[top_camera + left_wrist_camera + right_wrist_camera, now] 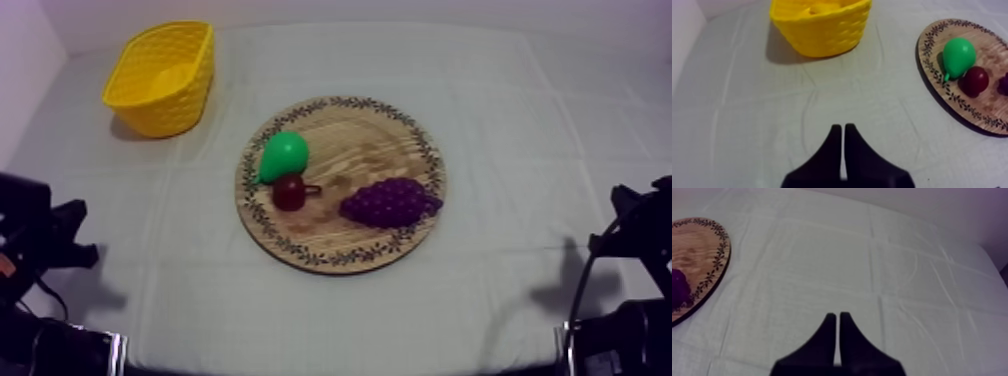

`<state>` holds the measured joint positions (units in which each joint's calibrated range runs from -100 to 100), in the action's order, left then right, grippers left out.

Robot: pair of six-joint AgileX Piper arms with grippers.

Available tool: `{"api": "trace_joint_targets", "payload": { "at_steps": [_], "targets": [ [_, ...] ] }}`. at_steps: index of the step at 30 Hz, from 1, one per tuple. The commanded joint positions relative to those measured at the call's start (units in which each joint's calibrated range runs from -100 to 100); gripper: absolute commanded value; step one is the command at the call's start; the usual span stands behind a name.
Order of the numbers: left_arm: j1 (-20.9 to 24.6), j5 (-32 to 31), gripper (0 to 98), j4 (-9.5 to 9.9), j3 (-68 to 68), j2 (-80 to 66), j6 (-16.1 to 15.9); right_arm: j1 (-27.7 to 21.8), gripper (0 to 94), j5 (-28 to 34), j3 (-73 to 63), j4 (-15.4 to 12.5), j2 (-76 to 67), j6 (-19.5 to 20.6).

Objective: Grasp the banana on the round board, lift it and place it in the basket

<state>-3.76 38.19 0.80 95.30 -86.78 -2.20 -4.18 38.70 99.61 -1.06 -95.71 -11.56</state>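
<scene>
The round wooden board (375,130) lies mid-table and carries a green pear (283,156), a small red fruit (291,192) and a bunch of purple grapes (390,201). There is no banana on the board. The yellow basket (163,76) stands at the far left; a rounded yellow shape that may be the banana (818,7) lies inside it. My left gripper (842,128) is shut on nothing, over bare cloth short of the basket. My right gripper (837,316) is shut on nothing, over bare cloth to the right of the board (702,253).
Both arms sit low at the table's sides, the left arm (45,245) and the right arm (630,230). Grey-white cloth (520,120) covers the table. A pale wall runs along the far edge.
</scene>
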Motion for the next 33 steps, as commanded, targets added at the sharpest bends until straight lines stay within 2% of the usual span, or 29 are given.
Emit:
{"api": "trace_joint_targets", "payload": {
  "at_steps": [1, 2, 7, 10, 18, 33],
  "targets": [
    [-0.25, 0.56, 0.2, 0.29, 1.88, -11.2, 0.64, -0.03, 0.4, 0.01, 0.05, 0.01, -0.05, 0.01],
    [-0.36, 0.65, 0.2, 0.41, 2.06, -11.8, 1.93, -0.03, 0.4, 0.01, 0.05, 0.01, -0.05, 0.01],
    [-0.68, -3.24, 0.1, 0.95, 3.73, -12.98, 12.69, -0.03, 0.4, 0.01, 0.05, 0.01, -0.05, 0.01],
    [-0.74, -4.1, 0.1, 1.03, 4.08, -13.14, 15.24, -0.03, 0.4, 0.01, 0.05, 0.01, -0.05, 0.01],
    [-0.76, -4.53, 0.1, 1.12, 4.25, -13.22, 13.24, -0.03, 0.4, 0.01, 0.05, 0.01, -0.05, 0.01],
    [-0.77, -4.56, 0.1, 1.13, 4.26, -13.22, 12.99, -0.03, 0.4, 0.01, 0.05, 0.01, -0.05, 0.01]
  ]
}}
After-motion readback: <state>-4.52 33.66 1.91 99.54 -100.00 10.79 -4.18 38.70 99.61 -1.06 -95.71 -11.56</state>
